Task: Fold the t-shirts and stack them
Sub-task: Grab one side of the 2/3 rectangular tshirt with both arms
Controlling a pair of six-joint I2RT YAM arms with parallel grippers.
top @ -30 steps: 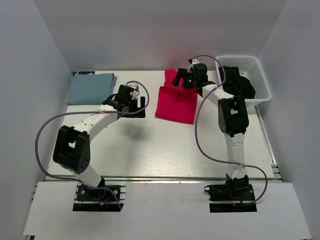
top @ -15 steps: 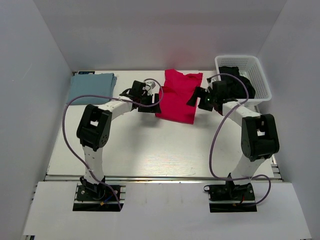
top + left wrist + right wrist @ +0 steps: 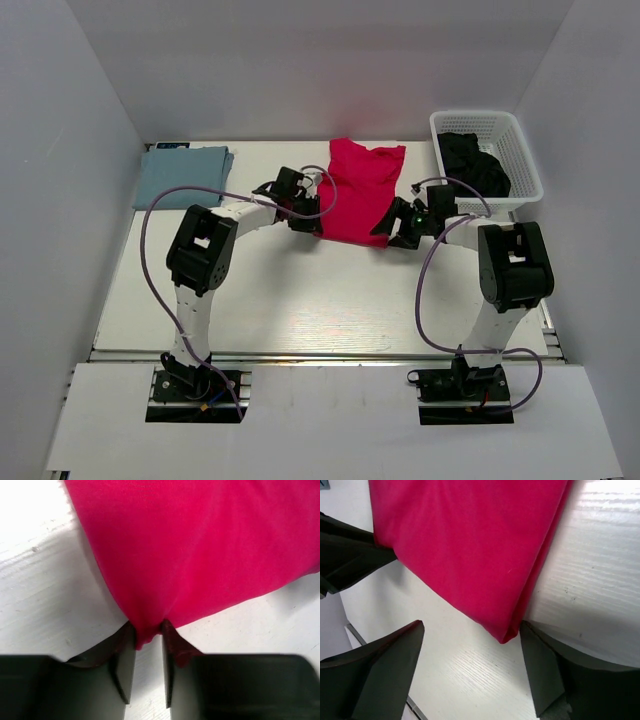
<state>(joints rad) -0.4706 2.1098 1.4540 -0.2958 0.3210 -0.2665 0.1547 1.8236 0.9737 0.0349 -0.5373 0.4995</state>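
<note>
A crimson t-shirt (image 3: pixel 358 190) lies partly folded at the back middle of the table, collar end away from me. My left gripper (image 3: pixel 313 221) sits at its near left corner, and the left wrist view shows its fingers (image 3: pixel 147 630) shut on a bunched tip of the red cloth (image 3: pixel 200 545). My right gripper (image 3: pixel 388 233) is open at the near right corner. In the right wrist view that folded red corner (image 3: pixel 465 545) lies between the wide jaws (image 3: pixel 471 627), close to the right finger. A folded pale blue-grey t-shirt (image 3: pixel 182 175) lies at the back left.
A white lattice basket (image 3: pixel 527 160) stands at the back right with dark cloth (image 3: pixel 470 165) in it. Purple cables loop from both arms over the table. White walls close in the back and sides.
The red t-shirt's far flap lies as before. Both grippers came to its near corners. The left has closed on its corner; the right stays open.
</note>
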